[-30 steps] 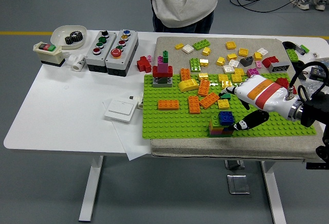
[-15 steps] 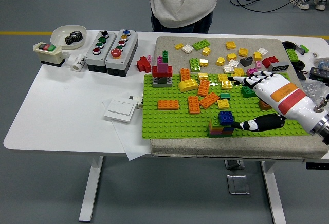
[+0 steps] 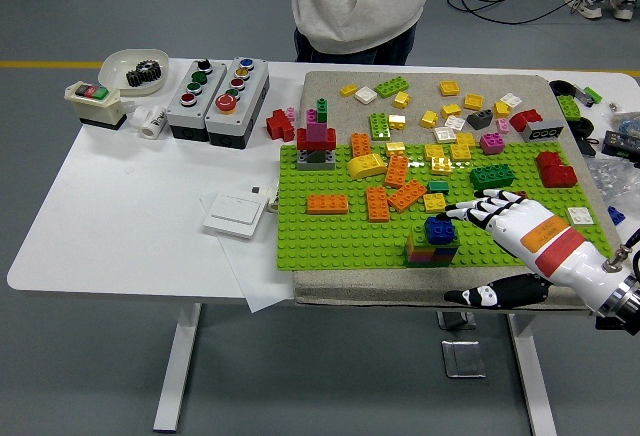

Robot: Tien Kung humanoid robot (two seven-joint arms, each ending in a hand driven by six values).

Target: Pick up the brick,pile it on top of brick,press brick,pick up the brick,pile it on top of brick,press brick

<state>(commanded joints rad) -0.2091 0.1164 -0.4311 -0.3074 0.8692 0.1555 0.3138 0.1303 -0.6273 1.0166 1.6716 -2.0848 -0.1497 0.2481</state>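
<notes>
Hovering just right of the brick stack (image 3: 432, 243), the right hand (image 3: 515, 231) is held with fingers spread and nothing grasped. A blue brick (image 3: 439, 228) sits on top of the stack on the green baseplate (image 3: 330, 236), apparently seated firmly enough for release.

One green baseplate (image 3: 340, 236), two button boxes (image 3: 218, 88), one white bowl (image 3: 125, 61), one robot hand (image 3: 520, 231), one person (image 3: 350, 1)

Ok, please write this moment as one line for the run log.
right hand: open, holds nothing, just right of stack | blue brick: on top of brick stack | stack on green baseplate | left hand: not in view
</notes>
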